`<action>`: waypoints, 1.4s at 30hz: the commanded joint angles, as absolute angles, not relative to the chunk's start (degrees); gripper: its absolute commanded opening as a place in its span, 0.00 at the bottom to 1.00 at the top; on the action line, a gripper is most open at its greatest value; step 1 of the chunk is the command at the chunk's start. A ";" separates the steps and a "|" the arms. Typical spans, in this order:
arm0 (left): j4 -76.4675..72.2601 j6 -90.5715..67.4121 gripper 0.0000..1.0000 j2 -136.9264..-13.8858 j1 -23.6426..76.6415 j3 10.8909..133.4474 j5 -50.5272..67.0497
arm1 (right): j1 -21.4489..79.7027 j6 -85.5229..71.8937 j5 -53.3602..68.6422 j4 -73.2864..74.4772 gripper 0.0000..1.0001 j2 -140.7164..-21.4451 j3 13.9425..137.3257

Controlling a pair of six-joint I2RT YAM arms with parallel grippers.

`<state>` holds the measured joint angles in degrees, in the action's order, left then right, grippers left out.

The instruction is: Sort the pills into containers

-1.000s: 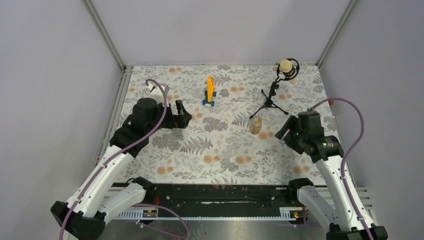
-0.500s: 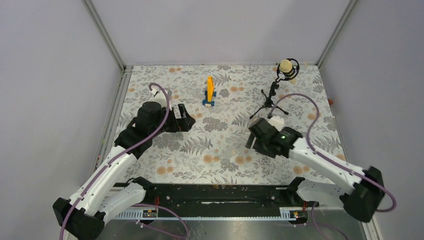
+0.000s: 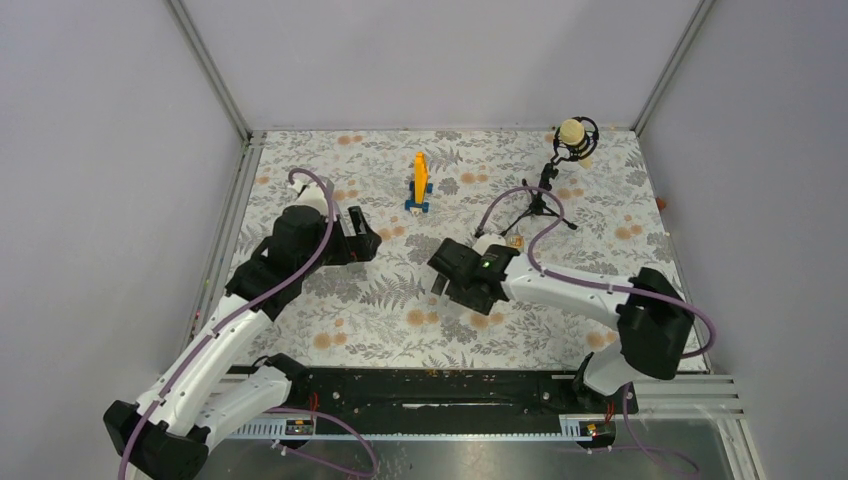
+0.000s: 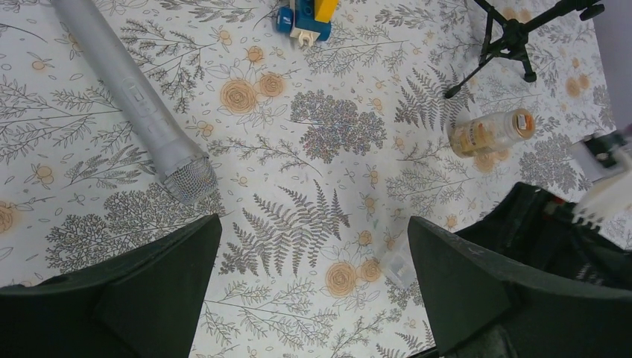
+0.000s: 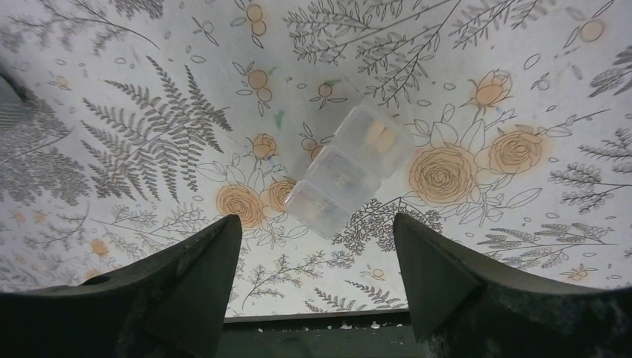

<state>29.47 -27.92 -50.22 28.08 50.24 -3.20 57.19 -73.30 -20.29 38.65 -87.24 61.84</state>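
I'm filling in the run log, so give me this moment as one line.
left gripper: open, empty | right gripper: open, over clear container, not touching | amber jar: on table near microphone stand

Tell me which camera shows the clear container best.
Right wrist: the clear container sits mid-frame and close, its three compartments distinct. Left wrist shows it only as a faint outline low in frame. In the top view I cannot make it out.
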 commanded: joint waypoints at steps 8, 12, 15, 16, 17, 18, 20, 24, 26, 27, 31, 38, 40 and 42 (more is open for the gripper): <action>28.61 -29.17 0.99 -49.02 28.21 48.84 -4.31 | 58.86 -82.77 -16.97 41.29 0.79 -95.82 64.98; 28.78 -28.57 0.99 -48.85 28.21 48.78 -4.66 | 58.89 -80.89 -17.15 39.13 0.79 -97.21 65.08; 29.16 -28.11 0.99 -48.45 28.17 48.84 -5.43 | 58.89 -77.67 -16.76 34.03 0.80 -97.69 65.14; 29.32 -27.96 0.98 -48.30 28.13 48.86 -5.71 | 58.89 -77.31 -16.71 33.41 0.80 -97.98 65.53; 29.66 -27.76 0.99 -48.11 28.22 49.02 -6.05 | 58.89 -76.63 -16.60 33.13 0.81 -98.22 65.97; 29.84 -27.57 0.98 -48.00 28.17 49.11 -6.37 | 58.89 -76.31 -16.30 33.06 0.82 -98.40 66.41; 30.42 -27.28 0.98 -47.67 28.14 49.13 -7.10 | 58.93 -75.95 -15.96 32.73 0.83 -98.61 66.75; 30.99 -26.54 0.99 -47.29 28.13 49.20 -7.62 | 58.84 -75.52 -14.96 32.15 0.84 -99.22 67.18; 31.31 -26.14 0.99 -47.32 28.12 49.37 -7.98 | 58.80 -74.97 -15.33 32.05 0.84 -98.96 67.47; 31.41 -25.92 0.98 -47.29 28.12 49.44 -8.14 | 58.75 -74.39 -15.85 31.86 0.84 -98.59 67.50; 31.78 -25.35 0.98 -47.28 28.13 49.65 -8.69 | 58.03 -71.74 -18.94 31.84 0.82 -95.94 66.90; 32.15 -25.66 0.98 -46.93 28.12 50.05 -8.91 | 52.45 -51.67 -23.47 39.25 0.55 -95.48 70.79; 32.23 -25.75 0.99 -47.08 28.10 50.18 -8.62 | 49.79 -47.77 -22.95 40.85 0.44 -96.17 70.69; 32.23 -25.70 0.99 -47.29 28.12 50.27 -8.40 | 47.71 -42.51 -21.37 40.28 0.39 -97.18 70.35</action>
<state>33.56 -26.33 -47.99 28.08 49.06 -7.66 51.46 -54.85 -19.73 36.10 -96.71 69.19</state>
